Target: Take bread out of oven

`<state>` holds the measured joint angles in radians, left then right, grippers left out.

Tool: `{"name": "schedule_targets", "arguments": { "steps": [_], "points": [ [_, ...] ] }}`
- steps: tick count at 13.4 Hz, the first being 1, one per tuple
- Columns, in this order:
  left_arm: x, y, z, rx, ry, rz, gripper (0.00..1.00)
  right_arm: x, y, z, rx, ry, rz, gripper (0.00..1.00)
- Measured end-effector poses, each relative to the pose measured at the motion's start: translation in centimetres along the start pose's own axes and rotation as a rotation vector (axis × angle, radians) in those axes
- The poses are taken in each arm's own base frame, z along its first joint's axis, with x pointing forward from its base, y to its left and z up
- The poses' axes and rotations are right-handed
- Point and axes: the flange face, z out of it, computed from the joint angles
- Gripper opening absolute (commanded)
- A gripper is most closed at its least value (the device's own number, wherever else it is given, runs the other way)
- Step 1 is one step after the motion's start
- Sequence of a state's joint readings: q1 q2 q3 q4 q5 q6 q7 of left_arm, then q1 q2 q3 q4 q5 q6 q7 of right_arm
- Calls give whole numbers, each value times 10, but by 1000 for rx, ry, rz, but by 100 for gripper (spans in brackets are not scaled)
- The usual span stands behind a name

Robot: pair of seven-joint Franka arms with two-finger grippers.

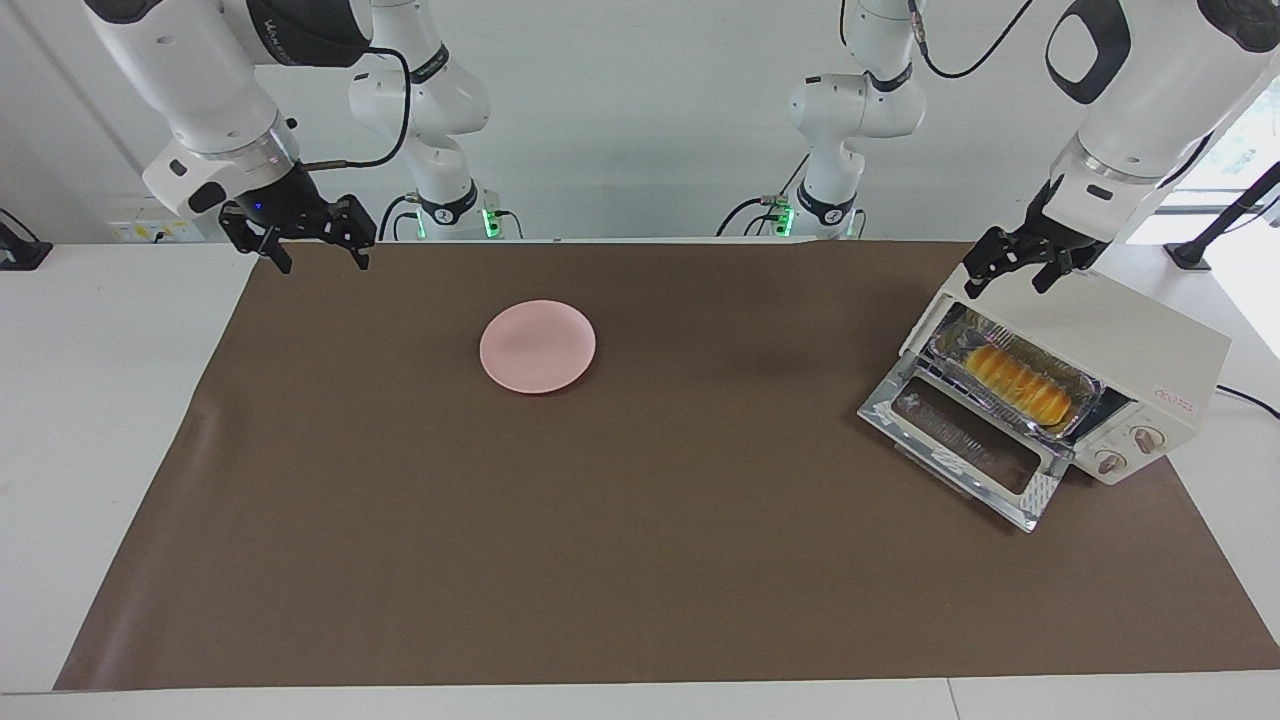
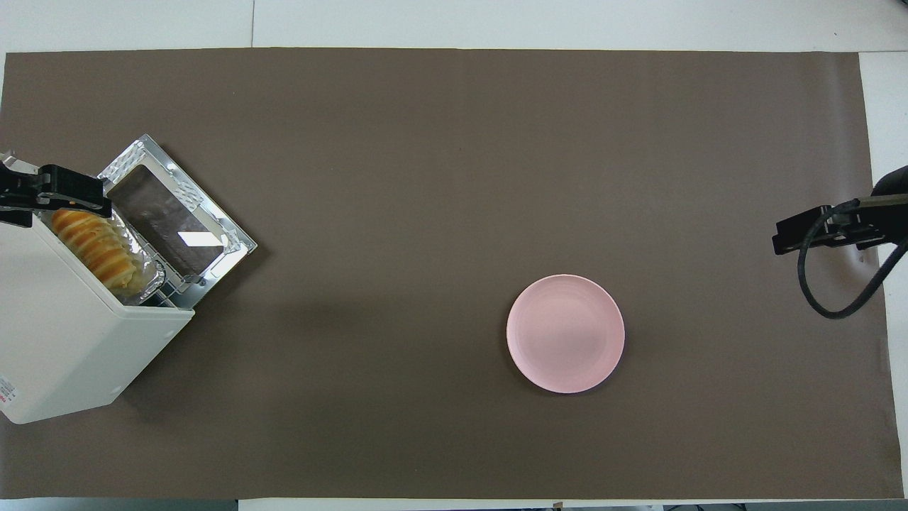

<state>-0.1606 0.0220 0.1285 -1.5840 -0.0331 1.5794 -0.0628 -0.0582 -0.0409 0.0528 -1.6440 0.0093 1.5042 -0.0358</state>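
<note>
Oven (image 1: 1150, 350) sits at the left arm's end of the table w/ its door (image 1: 965, 440) dropped open, bread (image 1: 1018, 384) inside on a foil tray (image 1: 1085, 385). Left gripper (image 1: 1010, 268) hangs over the oven's top edge, fingers apart, holding nothing. Right gripper (image 1: 318, 250) is up over the mat's (image 1: 640, 560) edge at its own end, also spread, empty. Pink plate (image 1: 538, 346) mid-table.

A white table (image 1: 90, 420) under a brown mat (image 1: 640, 560), against a plain white wall (image 1: 640, 120).
</note>
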Motion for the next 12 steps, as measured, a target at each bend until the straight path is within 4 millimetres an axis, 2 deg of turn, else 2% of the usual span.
{"name": "schedule_targets", "arguments": {
  "steps": [12],
  "points": [
    [3,-2,-2,-3,32,-25,100,0,0,0,0,0,0,100]
  ]
}}
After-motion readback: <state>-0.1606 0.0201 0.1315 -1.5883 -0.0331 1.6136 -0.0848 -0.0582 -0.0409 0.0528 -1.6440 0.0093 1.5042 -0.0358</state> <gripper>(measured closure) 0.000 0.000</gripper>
